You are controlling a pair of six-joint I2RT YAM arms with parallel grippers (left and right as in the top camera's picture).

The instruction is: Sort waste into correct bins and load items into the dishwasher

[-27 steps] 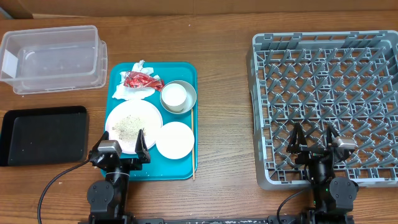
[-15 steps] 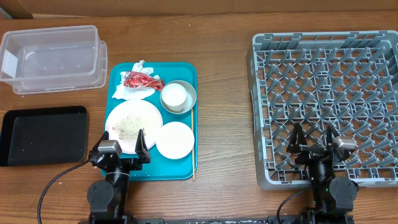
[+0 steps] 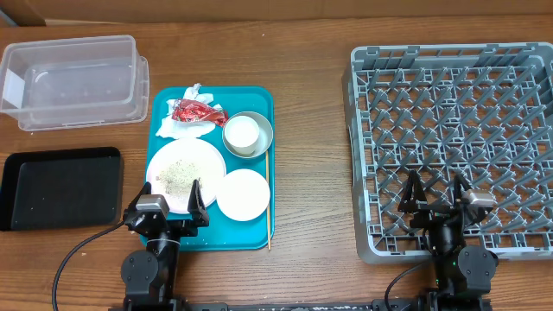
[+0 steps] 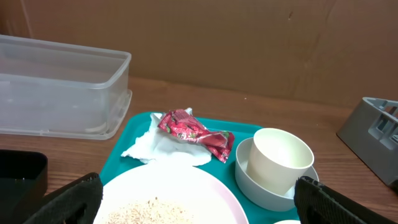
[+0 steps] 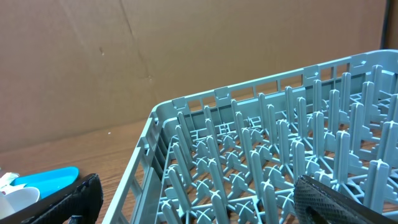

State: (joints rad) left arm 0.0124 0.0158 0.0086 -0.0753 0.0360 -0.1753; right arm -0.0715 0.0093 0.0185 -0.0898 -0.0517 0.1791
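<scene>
Dish rack [image 3: 449,130] stood right; clear tub [image 3: 73,78] and black tray [image 3: 60,188] left. Teal tray [image 3: 207,233] carried pink plate [image 3: 207,155] with rice [image 3: 180,173], white plate [image 3: 243,194], cup [image 3: 242,134] in bowl [image 3: 262,130], napkin [image 3: 177,128], wrapper [image 3: 199,111]. My left gripper [image 3: 170,194] over the pink plate and right gripper [image 3: 435,186] over the rack's near edge gaped wide, holding nothing.

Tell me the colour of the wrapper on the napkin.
The wrapper is shiny red; the left wrist view shows it best.

I can't read any text from here. The red wrapper [image 4: 196,132] carries print too blurred to make out, and the white label [image 3: 12,89] on the tub [image 3: 78,86] shows nothing legible.
</scene>
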